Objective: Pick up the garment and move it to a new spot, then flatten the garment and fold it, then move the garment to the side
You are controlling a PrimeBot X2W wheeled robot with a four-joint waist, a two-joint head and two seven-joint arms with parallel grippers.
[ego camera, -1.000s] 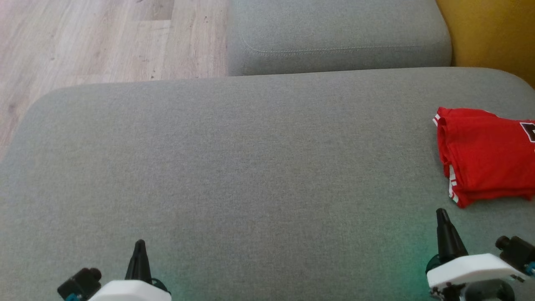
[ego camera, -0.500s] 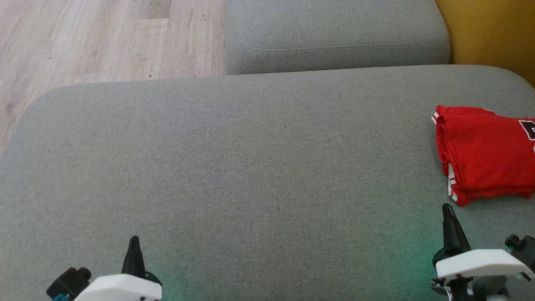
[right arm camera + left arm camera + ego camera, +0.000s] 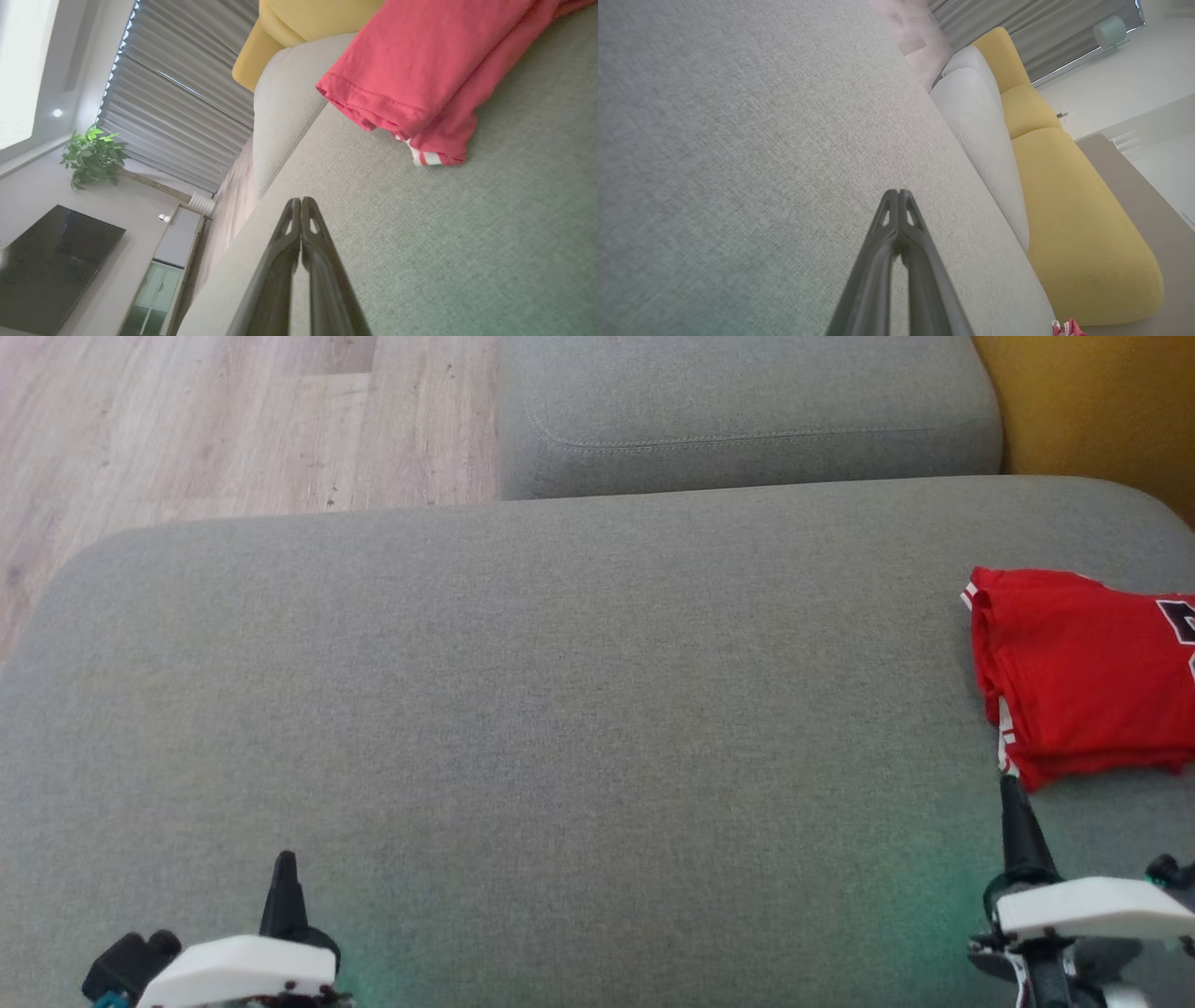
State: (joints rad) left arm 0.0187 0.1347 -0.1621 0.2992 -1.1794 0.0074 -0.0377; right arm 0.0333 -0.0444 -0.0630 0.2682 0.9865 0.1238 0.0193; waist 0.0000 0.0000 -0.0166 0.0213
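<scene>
Garment (image 3: pixel 1083 681): one red folded piece, lying at the right edge of the grey sofa seat (image 3: pixel 560 709). One second grey cushion (image 3: pixel 747 420) sits beyond it; wood floor (image 3: pixel 187 429) far left, yellow cushion (image 3: pixel 1102 411) far right. Two grippers: left gripper (image 3: pixel 283 873) near left, right gripper (image 3: pixel 1015 803) just on the near side of the garment. Both pairs of fingers (image 3: pixel 873 270) are pressed together, holding nothing.

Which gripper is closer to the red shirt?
The right gripper, shut, just short of the near corner of the red shirt; the left gripper is far across the grey cushion.
</scene>
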